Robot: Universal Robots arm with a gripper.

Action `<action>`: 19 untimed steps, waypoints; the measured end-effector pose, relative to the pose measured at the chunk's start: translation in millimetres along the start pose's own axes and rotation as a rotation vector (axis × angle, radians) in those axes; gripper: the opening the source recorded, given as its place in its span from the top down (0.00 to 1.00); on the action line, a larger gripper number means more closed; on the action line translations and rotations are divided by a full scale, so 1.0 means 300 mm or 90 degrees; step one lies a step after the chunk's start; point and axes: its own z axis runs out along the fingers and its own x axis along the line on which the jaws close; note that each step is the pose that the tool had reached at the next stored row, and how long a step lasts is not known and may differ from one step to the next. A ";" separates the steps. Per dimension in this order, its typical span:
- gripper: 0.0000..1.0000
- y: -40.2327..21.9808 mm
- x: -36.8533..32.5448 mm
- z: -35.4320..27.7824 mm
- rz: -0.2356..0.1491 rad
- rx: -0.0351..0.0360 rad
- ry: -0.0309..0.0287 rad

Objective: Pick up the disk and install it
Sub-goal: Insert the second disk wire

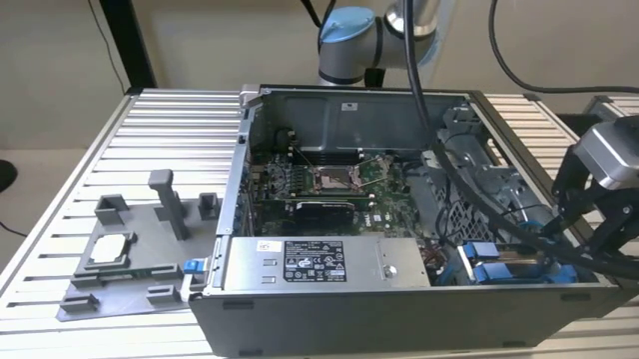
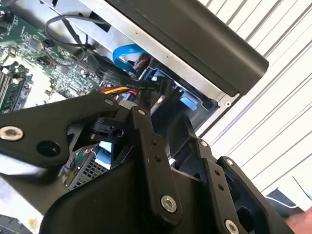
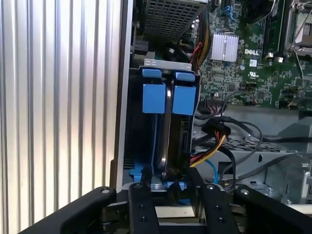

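Observation:
The disk (image 3: pixel 170 146) stands on edge in the drive bay at the near right corner of the open computer case (image 1: pixel 250 149). Its blue bracket tabs (image 3: pixel 154 97) show at the far end in the first wrist view. In the exterior view the blue bracket (image 1: pixel 502 271) sits just inside the case's right wall. My gripper (image 3: pixel 170 184) straddles the disk's near end, with one black finger (image 3: pixel 142 207) on each side pressed against it. The exterior view has the gripper (image 1: pixel 584 232) low over that corner. The linkage (image 2: pixel 156 161) hides the contact in the second wrist view.
A long grey metal box (image 1: pixel 319 262) with a label lies along the case's front. The green motherboard (image 1: pixel 330 183) is behind it. Red, yellow and black cables (image 3: pixel 214 141) run close beside the bay. A grey fixture plate (image 1: pixel 130 258) with posts sits on the slatted table (image 1: pixel 160 127) at the exterior view's left.

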 end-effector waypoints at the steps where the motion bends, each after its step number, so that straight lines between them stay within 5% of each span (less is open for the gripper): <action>1: 1.00 -0.004 0.003 -0.004 0.000 -0.0004 -0.0027; 13: 1.00 -0.048 0.046 -0.040 0.002 -0.0094 -0.0306; 14: 1.00 -0.050 0.047 -0.040 0.002 -0.0094 -0.0356; 15: 1.00 -0.052 0.048 -0.040 0.002 -0.0091 -0.0445; 17: 1.00 -0.055 0.050 -0.040 0.002 -0.0082 -0.0665; 19: 1.00 -0.058 0.068 -0.036 0.002 -0.0079 -0.0751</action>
